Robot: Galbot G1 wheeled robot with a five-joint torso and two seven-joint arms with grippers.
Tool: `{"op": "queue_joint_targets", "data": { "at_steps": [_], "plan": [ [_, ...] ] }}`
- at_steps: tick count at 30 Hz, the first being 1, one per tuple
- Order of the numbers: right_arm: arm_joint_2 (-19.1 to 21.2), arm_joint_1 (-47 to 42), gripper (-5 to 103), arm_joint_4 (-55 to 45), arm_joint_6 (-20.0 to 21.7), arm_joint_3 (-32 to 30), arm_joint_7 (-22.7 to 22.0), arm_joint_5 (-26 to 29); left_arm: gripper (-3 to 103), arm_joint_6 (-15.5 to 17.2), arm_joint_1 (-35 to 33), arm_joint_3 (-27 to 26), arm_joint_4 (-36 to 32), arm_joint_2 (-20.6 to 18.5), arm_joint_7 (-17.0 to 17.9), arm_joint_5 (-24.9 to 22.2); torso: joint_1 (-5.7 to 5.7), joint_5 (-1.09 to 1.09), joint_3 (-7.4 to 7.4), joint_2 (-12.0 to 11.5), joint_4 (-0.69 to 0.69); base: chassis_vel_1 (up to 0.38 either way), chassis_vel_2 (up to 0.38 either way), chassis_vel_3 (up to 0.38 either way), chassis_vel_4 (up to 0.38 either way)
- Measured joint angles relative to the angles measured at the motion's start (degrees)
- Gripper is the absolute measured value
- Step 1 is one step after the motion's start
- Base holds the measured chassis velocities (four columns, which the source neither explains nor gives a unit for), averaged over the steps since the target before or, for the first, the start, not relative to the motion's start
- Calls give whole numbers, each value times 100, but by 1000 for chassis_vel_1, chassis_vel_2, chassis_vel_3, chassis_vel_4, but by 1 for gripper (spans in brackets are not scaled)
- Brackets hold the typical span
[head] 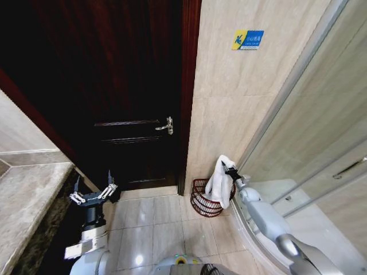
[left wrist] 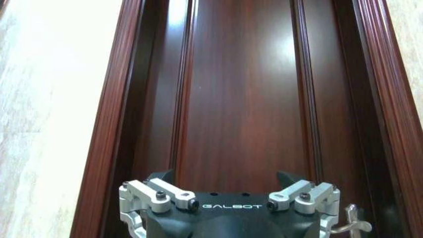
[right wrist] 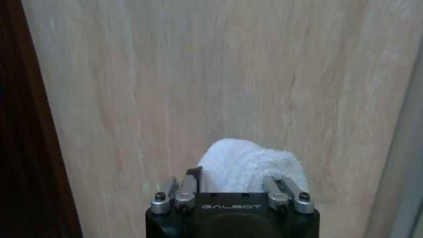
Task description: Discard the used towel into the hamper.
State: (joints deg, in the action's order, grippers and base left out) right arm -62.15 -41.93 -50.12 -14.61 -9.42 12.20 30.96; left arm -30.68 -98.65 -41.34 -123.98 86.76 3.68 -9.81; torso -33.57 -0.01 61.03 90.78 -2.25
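"GALBOT" in pale letters on the black body of the left gripper [left wrist: 231, 206], the same "GALBOT" mark on the right gripper [right wrist: 231, 207], blue and yellow sign [head: 248, 39] on the tiled wall, its lettering too small to read

Right claw [head: 230, 169] opening, arm outstretched; left claw [head: 93, 193] spread.

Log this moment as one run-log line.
right gripper: opening on towel, above hamper | left gripper: open, idle near door
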Motion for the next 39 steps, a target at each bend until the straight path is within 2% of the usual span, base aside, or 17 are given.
{"op": "queue_joint_targets", "data": {
  "at_steps": [2,4,6,7,9,10,12,15,16,22,24,25,28,34,39],
  "plan": [
    [49,63,57,9,311,133,-38,-217,100,-13,29,22,36,11,0,1,0,0,0,0,0,0,0,0,0],
    [74,74,57,-12,434,194,-38,-269,100,-19,35,23,53,10,1,1,0,1,0,0,0,0,0,0,0],
    [112,91,67,-63,688,264,-40,-397,100,-39,51,17,99,-8,3,-9,0,1,0,0,0,0,0,0,0],
    [120,94,73,-70,738,283,-42,-433,100,-45,60,12,118,-19,4,-16,0,-1,0,0,0,0,0,0,0],
    [123,93,73,-69,772,308,-43,-511,100,-51,75,11,140,-30,5,-26,0,0,0,0,0,0,0,0,0],
    [112,76,84,-69,772,315,-43,-557,100,-52,96,14,158,-33,6,-31,0,1,0,0,-1,0,0,0,0],
    [102,39,84,-73,771,317,-43,-585,100,-53,112,25,169,-32,6,-32,0,0,0,0,-1,0,0,0,0],
    [96,-171,99,-143,796,330,84,-697,100,-44,133,81,194,-31,6,-31,0,2,0,0,1,0,0,0,0],
    [107,-230,100,-165,842,344,173,-723,100,-43,134,87,199,-33,6,-30,0,1,0,0,1,0,0,0,0],
    [160,-302,100,-136,1245,446,649,-793,100,-41,115,95,197,-34,6,-23,0,1,0,0,0,0,0,0,0],
    [245,-244,100,-27,1686,631,1091,-835,100,-56,90,105,193,-26,6,-7,0,3,0,1,0,0,0,0,0],
    [245,-244,100,-27,1686,631,1091,-835,100,-56,90,105,193,-26,6,-7,0,3,0,1,0,0,0,0,0],
    [284,-10,100,277,1971,800,1458,-1157,100,-103,80,155,202,28,6,23,0,0,0,1,0,0,0,0,0],
    [258,322,100,777,1999,892,1667,-1604,100,-139,87,214,243,74,6,55,0,0,0,1,-1,0,0,0,0],
    [318,242,99,734,1854,739,1667,-1633,100,-122,129,200,264,13,8,45,0,0,0,1,0,0,0,0,0]
  ]
}}
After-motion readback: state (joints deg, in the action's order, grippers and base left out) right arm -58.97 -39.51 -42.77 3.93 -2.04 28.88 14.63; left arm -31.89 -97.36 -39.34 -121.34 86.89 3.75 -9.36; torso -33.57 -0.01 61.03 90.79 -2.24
